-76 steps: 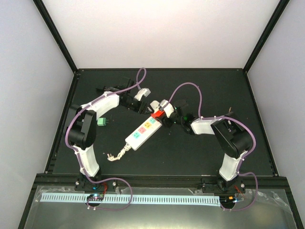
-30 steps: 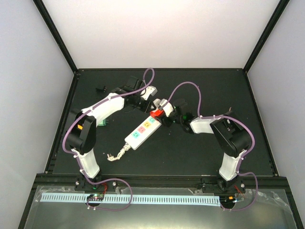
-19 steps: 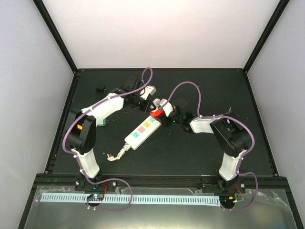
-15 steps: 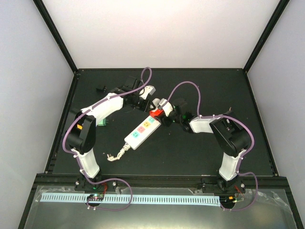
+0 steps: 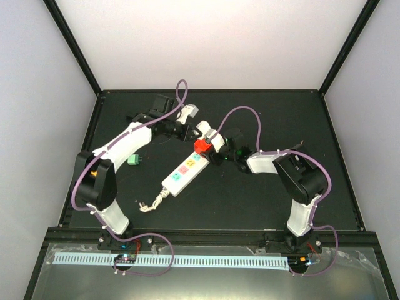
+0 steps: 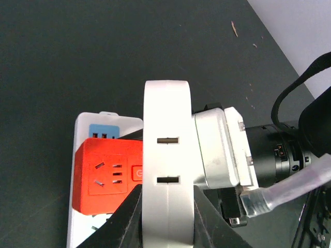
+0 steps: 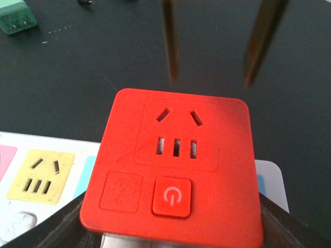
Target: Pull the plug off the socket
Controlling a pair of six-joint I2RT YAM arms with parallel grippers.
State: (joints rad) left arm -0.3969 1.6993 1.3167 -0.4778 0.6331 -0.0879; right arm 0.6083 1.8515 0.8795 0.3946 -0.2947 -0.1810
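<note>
— Socket (image 5: 181, 174) first: it lies slantwise mid-counter (image 5: 262, 200) with nothing pinning it. The red plug (image 7: 173, 168) is seated on its far end. My right hand (image 5: 204, 144) is clamped on that plug, a finger against each side.

— And your left hand (image 5: 187, 117)?

— Clenched on a white plug (image 6: 168, 155), held near the red one. Two prongs (image 7: 169, 41), its own I take it, hang clear of the red face. So I reckon I've nothing free to hold the strip down.

— Then the strip will likely lift with the plug.

— That's my worry; it looks light. I'd draw straight up off the strip's face, slowly and without twisting, watching whether the far end rises. If it does, I'd stop, set the white plug aside, and pin the strip beside the red plug before pulling again.
</note>
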